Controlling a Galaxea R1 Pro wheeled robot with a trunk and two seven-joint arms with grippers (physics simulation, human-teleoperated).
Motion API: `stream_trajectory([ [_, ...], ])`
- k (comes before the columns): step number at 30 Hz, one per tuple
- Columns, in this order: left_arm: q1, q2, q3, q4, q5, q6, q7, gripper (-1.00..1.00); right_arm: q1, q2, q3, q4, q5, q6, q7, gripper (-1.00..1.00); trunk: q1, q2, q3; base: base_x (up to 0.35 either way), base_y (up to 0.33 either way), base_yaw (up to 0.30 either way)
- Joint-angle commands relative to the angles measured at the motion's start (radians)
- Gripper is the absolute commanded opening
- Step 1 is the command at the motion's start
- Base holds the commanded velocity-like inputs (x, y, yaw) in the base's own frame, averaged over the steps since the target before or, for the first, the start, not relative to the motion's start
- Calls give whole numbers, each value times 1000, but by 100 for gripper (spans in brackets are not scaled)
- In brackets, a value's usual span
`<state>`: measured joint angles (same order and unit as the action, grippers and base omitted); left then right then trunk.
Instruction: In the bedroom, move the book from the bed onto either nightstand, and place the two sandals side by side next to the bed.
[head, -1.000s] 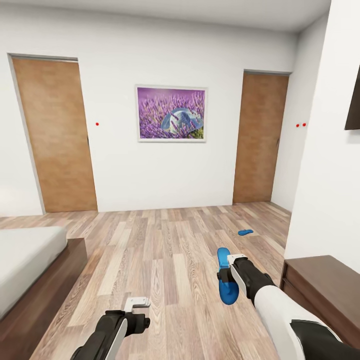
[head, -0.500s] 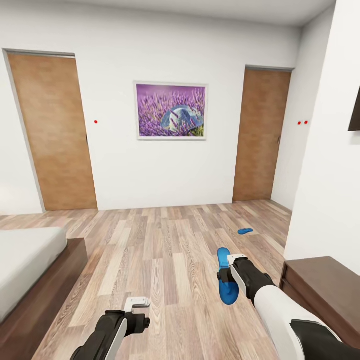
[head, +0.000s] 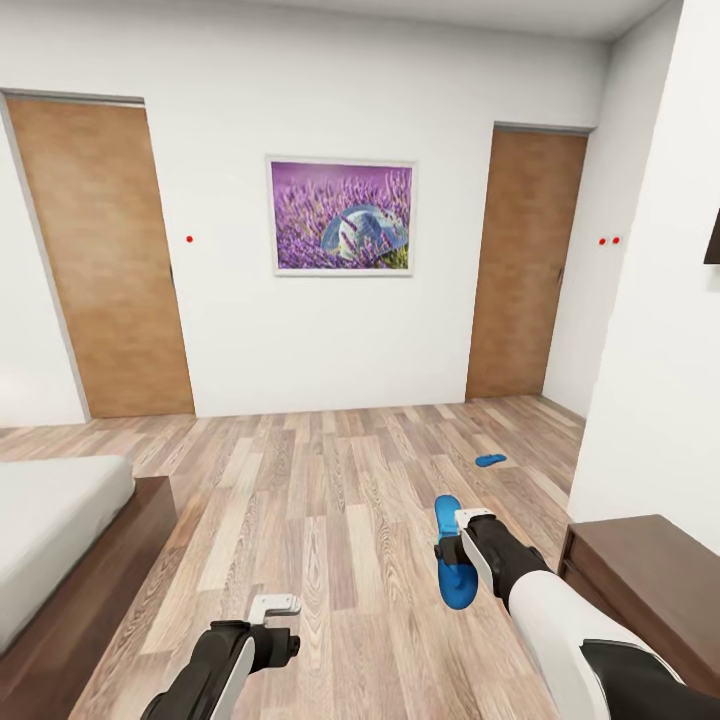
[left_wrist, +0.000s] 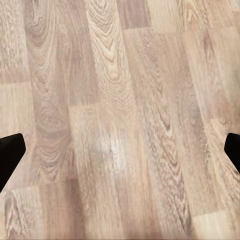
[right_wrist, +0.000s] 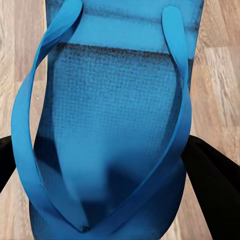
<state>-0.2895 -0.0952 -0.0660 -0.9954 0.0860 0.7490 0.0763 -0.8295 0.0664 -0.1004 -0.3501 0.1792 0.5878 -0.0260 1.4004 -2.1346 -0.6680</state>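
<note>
My right gripper (head: 447, 552) is shut on a blue sandal (head: 452, 558), held flat above the wooden floor; up close its blue straps and textured sole (right_wrist: 115, 125) fill the space between the dark fingers (right_wrist: 212, 185). A second blue sandal (head: 490, 461) lies on the floor farther off, near the right door. My left gripper (head: 277, 618) hangs low at the front, open, with bare planks between its fingertips (left_wrist: 10, 155). The bed (head: 45, 520), off-white mattress on a dark wood frame, juts in at the left. The book and the nightstand are out of view.
A dark brown cabinet top (head: 650, 575) stands at the lower right against a white wall. Two brown doors (head: 100, 260) (head: 520, 265) flank a purple flower picture (head: 342, 216) on the far wall. Wooden floor (head: 320, 500) stretches between the bed and the cabinet.
The whole head view has shifted slightly, the far wall and doors looming a little larger. Both arms keep the same pose, and the sandal stays in the right gripper.
</note>
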Motion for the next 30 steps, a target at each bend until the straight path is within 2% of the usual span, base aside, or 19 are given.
stream_trajectory([
  [1,0,0,-2,-1,9,4,8,100,0,1,-8,-1,8,4,0,-100,-4,7,0,0,0,0],
  [30,0,0,-2,-4,9,3,8,100,0,1,-8,-1,8,4,0,-100,-115,210,44,0,0,0],
])
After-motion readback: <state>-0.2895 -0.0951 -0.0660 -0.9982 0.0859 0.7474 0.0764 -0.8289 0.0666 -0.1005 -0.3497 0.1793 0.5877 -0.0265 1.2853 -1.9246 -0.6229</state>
